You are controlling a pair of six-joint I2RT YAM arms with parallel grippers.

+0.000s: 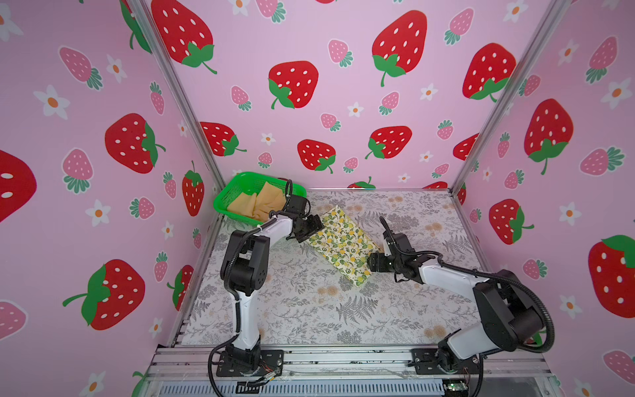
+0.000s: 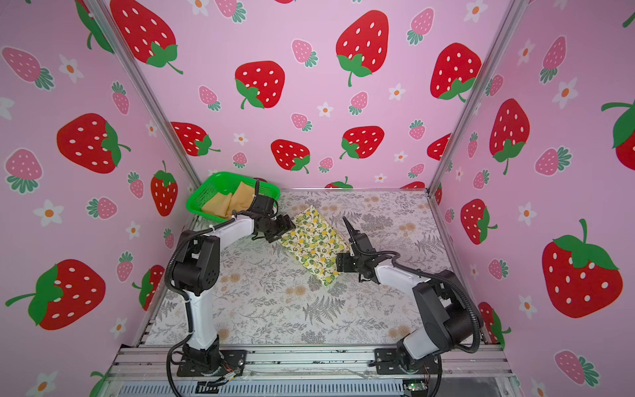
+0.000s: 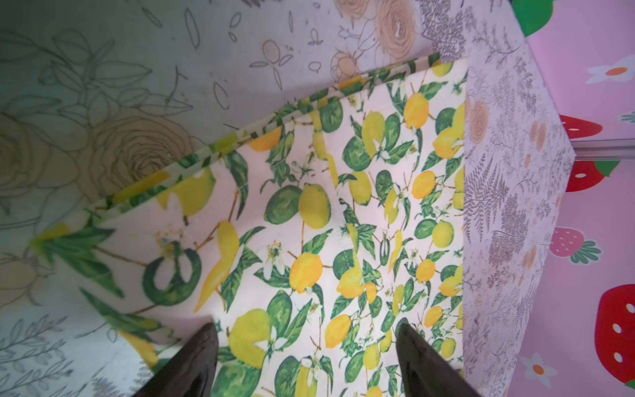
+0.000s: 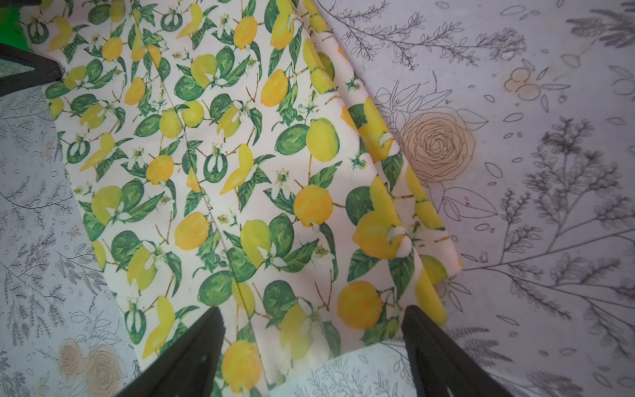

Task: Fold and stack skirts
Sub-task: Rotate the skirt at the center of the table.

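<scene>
1. Well, nearest to me the silver aluminium rail (image 1: 343, 357) runs across the front; the white-and-black left arm (image 1: 245, 309) and right arm (image 1: 481, 330) both stand on it.
2. Beyond the rail spreads the grey-and-tan floral table cover (image 1: 309, 309); it lies flat right up to the back wall.
3. Next comes the right gripper (image 1: 371, 263), at the near-right end of the folded garment; in its wrist view (image 4: 312, 309) the black fingers (image 4: 192, 350) stand wide apart; printed cloth lies flat between them and nothing is pinched.
4. Mid-table, in both top views, lies the cream cloth skirt printed with yellow lemons and green leaves (image 1: 343, 244) (image 2: 314, 245); it is folded into a flat rectangle set diagonally, running from far-left to near-right; the left wrist view (image 3: 343, 206) shows stacked layers along one edge, and the right wrist view (image 4: 223, 154) shows soft folds along another.
5. At its far-left end sits the left gripper (image 1: 314, 225); in its wrist view (image 3: 305, 324) the jaws are spread wide over the print; I see no cloth caught between them.
6. Just behind that arm, in the far-left corner, stands the green plastic mesh basket (image 1: 233, 192); the plain mustard-tan cloth skirt (image 1: 256, 202) lies crumpled inside it.
7. Farthest back rises the pink strawberry-print wall (image 1: 343, 86).
</scene>
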